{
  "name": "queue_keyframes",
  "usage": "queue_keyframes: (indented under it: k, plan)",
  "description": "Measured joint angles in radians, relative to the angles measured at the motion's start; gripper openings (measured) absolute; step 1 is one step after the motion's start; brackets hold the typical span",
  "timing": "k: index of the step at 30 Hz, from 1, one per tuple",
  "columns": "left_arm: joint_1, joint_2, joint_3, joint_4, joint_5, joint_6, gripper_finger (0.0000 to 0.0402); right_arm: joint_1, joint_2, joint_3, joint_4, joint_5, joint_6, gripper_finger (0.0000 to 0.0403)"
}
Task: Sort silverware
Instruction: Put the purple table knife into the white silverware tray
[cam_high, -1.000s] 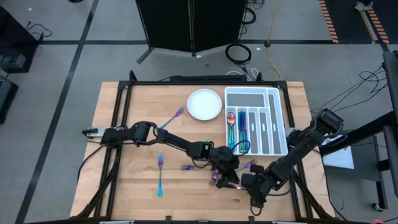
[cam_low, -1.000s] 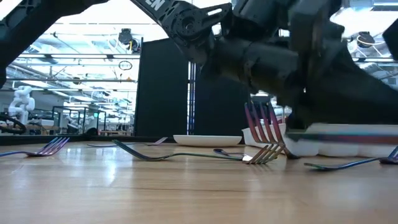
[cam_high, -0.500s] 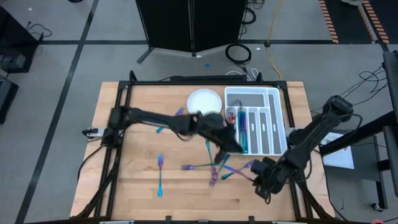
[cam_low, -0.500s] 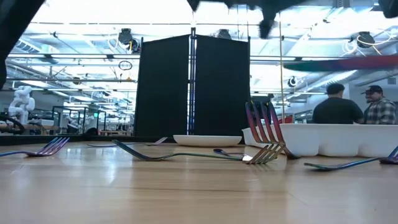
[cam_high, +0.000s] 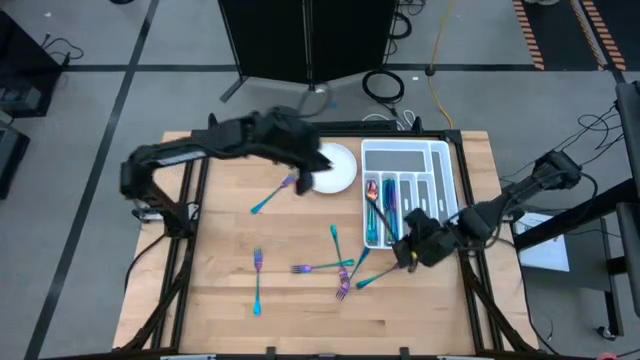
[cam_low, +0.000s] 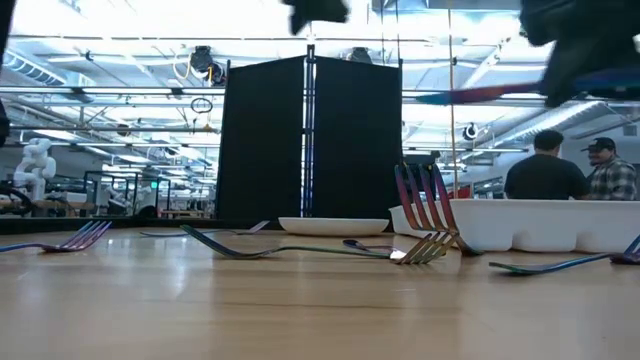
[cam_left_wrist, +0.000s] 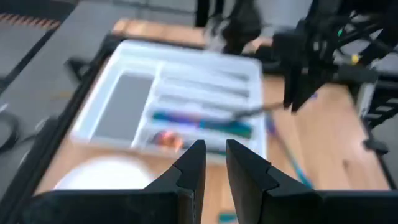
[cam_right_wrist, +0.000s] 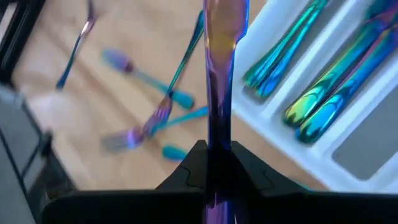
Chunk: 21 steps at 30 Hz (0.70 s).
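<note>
The right tool (cam_high: 412, 250) hung at the tray's (cam_high: 445, 190) six o'clock edge, arm stretched in from three o'clock, pinching a purple knife (cam_right_wrist: 219, 81). The left tool (cam_high: 310, 165), fingers (cam_left_wrist: 193, 171) slightly apart and empty, hovered by the plate's (cam_high: 335, 170) nine o'clock edge above the tabletop (cam_high: 220, 300).

A white plate (cam_high: 333, 168) sits just beside the white tray (cam_high: 446, 196) (two people (cam_low: 545, 166) stand behind).
</note>
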Motion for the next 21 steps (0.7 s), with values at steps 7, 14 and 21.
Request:
queue_keyframes:
  k: [7, 14, 21]
  plan:
    - [0.066, -0.302, -0.206, -0.070, -0.193, -0.019, 0.0063, -0.151, 0.073, 0.000, -0.022, 0.072, 0.180, 0.0020]
    - [0.095, -0.576, -0.524, 0.125, -0.249, 0.013, 0.0063, -0.244, 0.208, 0.000, -0.069, 0.108, 0.451, 0.0020]
    - [0.207, -0.759, -0.859, 0.405, 0.001, 0.009, 0.0063, -0.334, 0.360, 0.000, -0.027, 0.000, 0.464, 0.0020]
